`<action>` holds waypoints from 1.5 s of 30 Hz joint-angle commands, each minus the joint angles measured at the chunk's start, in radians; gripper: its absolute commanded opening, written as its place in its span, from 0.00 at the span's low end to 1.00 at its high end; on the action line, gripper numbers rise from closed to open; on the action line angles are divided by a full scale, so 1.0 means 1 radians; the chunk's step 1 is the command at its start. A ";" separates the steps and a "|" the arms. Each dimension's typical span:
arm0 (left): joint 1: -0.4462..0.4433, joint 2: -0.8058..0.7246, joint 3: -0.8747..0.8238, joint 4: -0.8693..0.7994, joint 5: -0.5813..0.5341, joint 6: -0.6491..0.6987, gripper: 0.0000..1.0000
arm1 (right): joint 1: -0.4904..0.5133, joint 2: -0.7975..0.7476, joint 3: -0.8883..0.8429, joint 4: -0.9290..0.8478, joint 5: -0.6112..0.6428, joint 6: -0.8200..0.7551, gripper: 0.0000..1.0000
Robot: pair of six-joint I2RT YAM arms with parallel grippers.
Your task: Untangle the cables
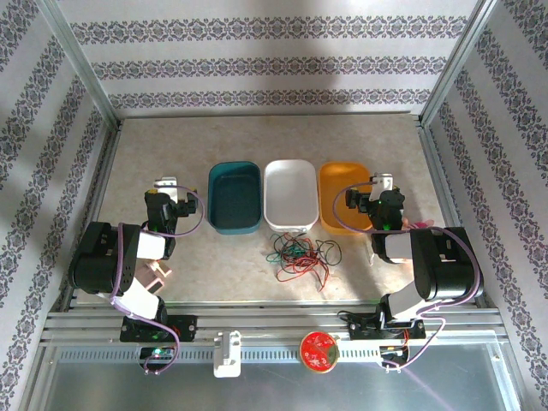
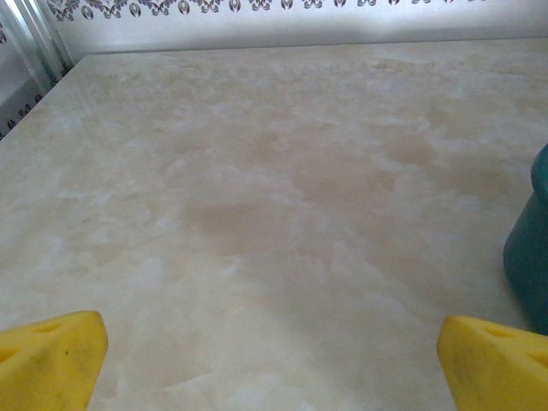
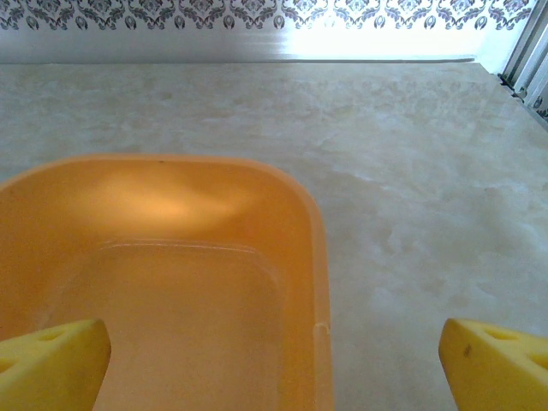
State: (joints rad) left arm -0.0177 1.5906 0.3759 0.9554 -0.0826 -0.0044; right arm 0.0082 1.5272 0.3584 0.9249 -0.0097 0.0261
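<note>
**Cables lay knotted at the table's near middle, both grippers wide and empty**

From above, the cables [image 1: 298, 255] formed one loose heap of red, green and black loops on the table [image 1: 171, 145]. The heap sat toward the near edge, just in front of the white bin [image 1: 291, 195], which stood between a teal bin [image 1: 235, 198] and an orange bin [image 1: 342, 210]. Both arms stood well apart from the tangle.

At the left wrist, the left gripper [image 2: 272, 360] was spread over bare tabletop, holding nothing.

At the right wrist, the right gripper [image 3: 274, 364] was likewise spread, above the orange bin.

The step looked like a first reach. It would go best if one gripper pinched a single outer loop low down while the other pinned the heap, then drew slowly outward.
</note>
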 commanded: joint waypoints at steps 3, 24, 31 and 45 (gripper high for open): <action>0.001 0.005 0.001 0.020 -0.013 -0.008 0.99 | -0.008 0.003 0.019 0.020 -0.019 0.003 0.98; -0.058 -0.310 0.263 -0.678 -0.191 -0.049 0.99 | 0.001 -0.179 0.128 -0.318 0.092 0.036 0.92; -0.217 -0.411 0.295 -0.891 -0.186 -0.206 0.99 | 0.177 -0.494 0.207 -0.706 0.411 0.259 0.87; -0.859 -0.107 0.460 -0.856 0.017 -0.204 0.99 | 0.517 -0.468 0.424 -1.662 -0.193 0.342 0.85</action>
State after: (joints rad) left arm -0.8429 1.4525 0.7826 0.1333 -0.1036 -0.2173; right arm 0.5270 1.0618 0.7876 -0.5346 -0.2115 0.3458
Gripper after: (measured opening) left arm 0.993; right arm 0.858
